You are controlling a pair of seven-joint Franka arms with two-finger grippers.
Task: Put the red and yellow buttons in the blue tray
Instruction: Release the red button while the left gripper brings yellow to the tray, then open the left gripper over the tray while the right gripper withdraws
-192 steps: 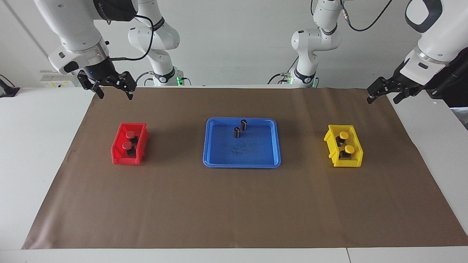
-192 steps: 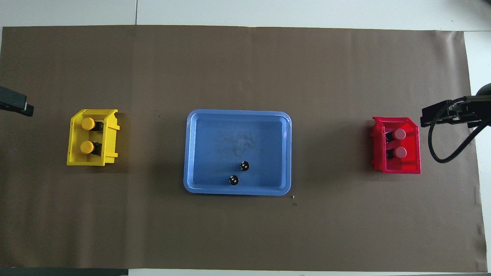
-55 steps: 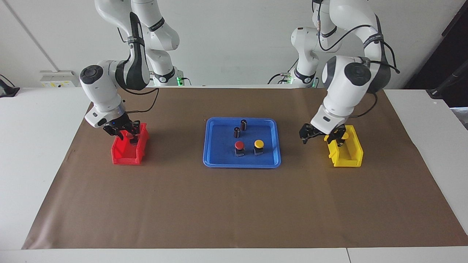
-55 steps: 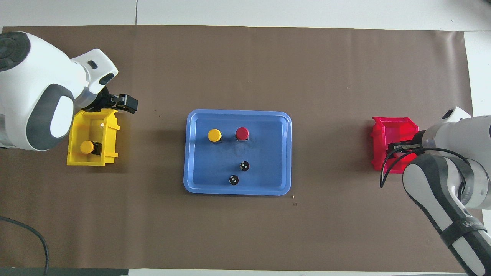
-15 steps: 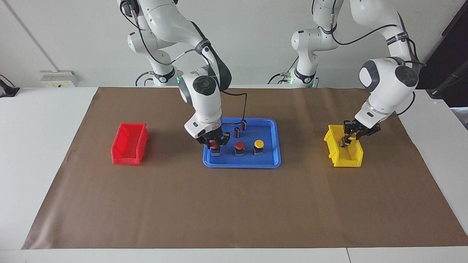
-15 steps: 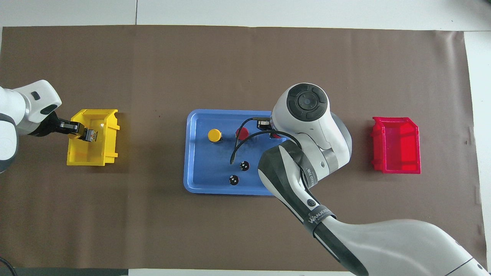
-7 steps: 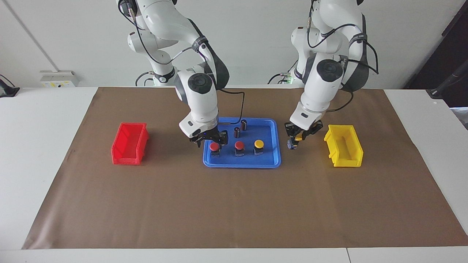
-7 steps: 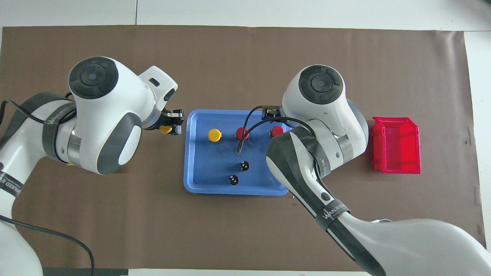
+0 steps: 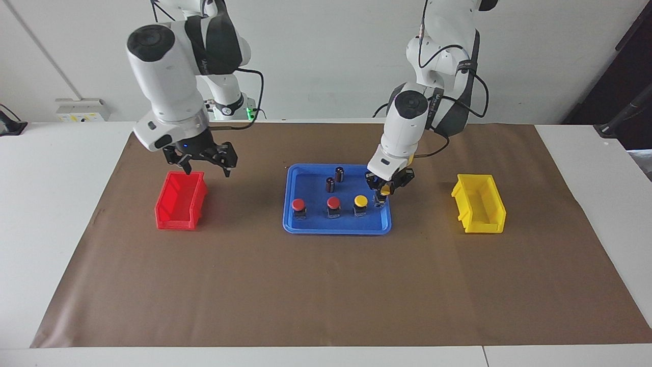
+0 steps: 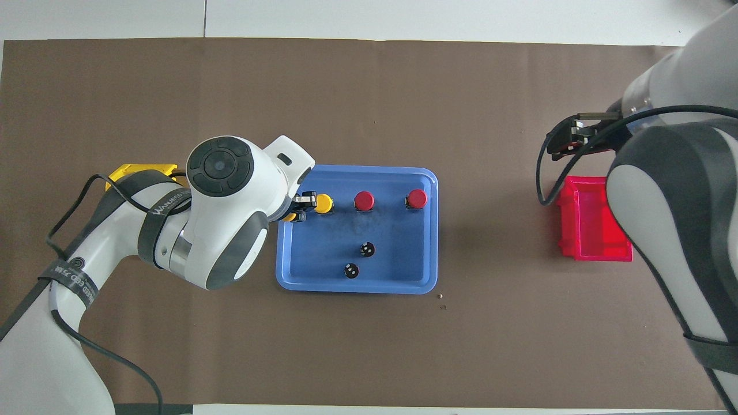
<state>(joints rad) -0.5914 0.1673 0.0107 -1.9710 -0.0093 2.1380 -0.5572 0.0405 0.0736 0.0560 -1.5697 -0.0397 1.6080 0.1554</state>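
Observation:
The blue tray (image 9: 336,228) (image 10: 357,288) holds two red buttons (image 9: 298,205) (image 9: 333,203) and one yellow button (image 9: 360,201) in a row; they also show in the overhead view (image 10: 416,199) (image 10: 364,200) (image 10: 323,203). My left gripper (image 9: 383,192) (image 10: 298,210) is shut on the second yellow button (image 9: 385,189) (image 10: 293,217), low over the tray's end toward the left arm, beside the yellow button in the row. I cannot tell whether it touches the tray floor. My right gripper (image 9: 205,164) (image 10: 569,138) is open and empty, raised over the red bin.
Two small dark cylinders (image 9: 339,174) (image 9: 330,184) stand in the tray, nearer to the robots than the buttons. The red bin (image 9: 181,201) (image 10: 594,230) and the yellow bin (image 9: 479,204) (image 10: 138,170) hold nothing. A brown mat (image 9: 326,285) covers the table.
My right gripper left the second red button in the tray and rose to over the red bin. My left gripper carried the yellow button from beside the tray to over its end.

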